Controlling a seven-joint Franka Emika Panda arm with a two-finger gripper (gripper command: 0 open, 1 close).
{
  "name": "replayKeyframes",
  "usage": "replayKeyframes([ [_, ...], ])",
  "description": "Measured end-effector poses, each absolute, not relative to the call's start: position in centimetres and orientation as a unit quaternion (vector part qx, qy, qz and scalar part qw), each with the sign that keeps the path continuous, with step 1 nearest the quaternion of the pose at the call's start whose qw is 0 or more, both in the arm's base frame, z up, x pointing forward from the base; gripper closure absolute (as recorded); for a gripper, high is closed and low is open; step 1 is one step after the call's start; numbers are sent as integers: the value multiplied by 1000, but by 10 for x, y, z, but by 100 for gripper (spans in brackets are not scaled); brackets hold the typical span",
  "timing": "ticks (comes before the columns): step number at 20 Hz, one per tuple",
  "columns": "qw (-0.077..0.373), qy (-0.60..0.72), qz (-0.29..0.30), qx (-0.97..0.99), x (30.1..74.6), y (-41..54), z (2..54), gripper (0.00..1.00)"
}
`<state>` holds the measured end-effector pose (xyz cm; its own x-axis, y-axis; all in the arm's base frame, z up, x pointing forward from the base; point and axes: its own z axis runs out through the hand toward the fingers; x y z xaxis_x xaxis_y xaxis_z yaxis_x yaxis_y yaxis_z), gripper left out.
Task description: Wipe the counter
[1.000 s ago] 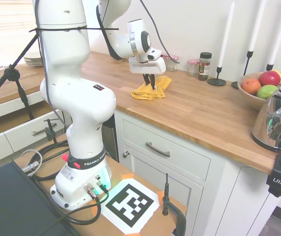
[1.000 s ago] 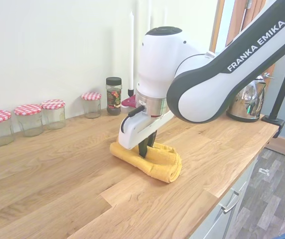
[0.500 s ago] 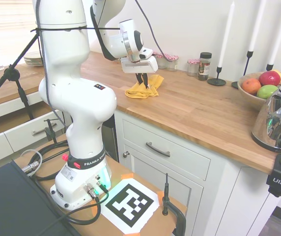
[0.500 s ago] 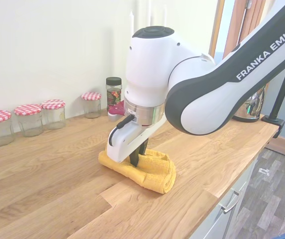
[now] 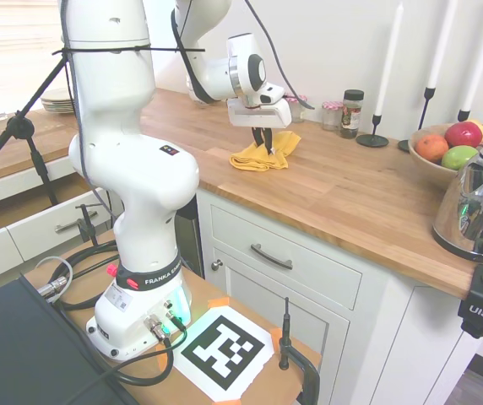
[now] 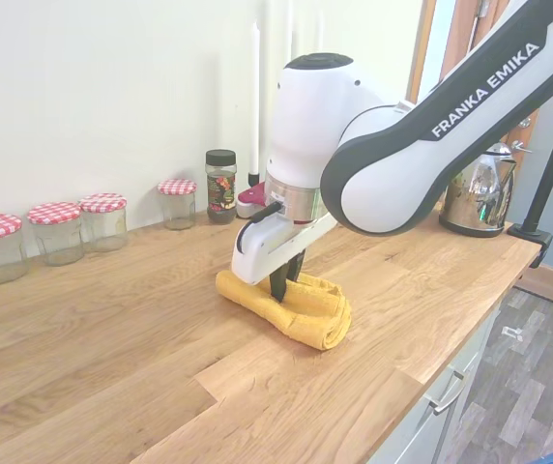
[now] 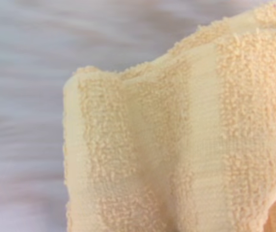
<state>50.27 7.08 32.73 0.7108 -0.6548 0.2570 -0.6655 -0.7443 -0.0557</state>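
The gripper was closed on a folded yellow towel, pinching it from above and pressing it flat against the counter, which lay directly beneath the fingers and ran off to both sides. Wiping looked to be under way rather than finished: the cloth sat on one small patch near the front edge, and nothing on the wood marked what had been covered. Most of the surface, toward the checked-lid jars behind the gripper and toward the kettle, seemed left to do.
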Motion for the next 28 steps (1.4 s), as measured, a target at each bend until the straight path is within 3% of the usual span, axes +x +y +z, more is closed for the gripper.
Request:
replayKeyframes([
  [16,-21,-424,110,898,550,-112,330,100],
  [28,-50,-468,109,875,543,-209,327,100],
])
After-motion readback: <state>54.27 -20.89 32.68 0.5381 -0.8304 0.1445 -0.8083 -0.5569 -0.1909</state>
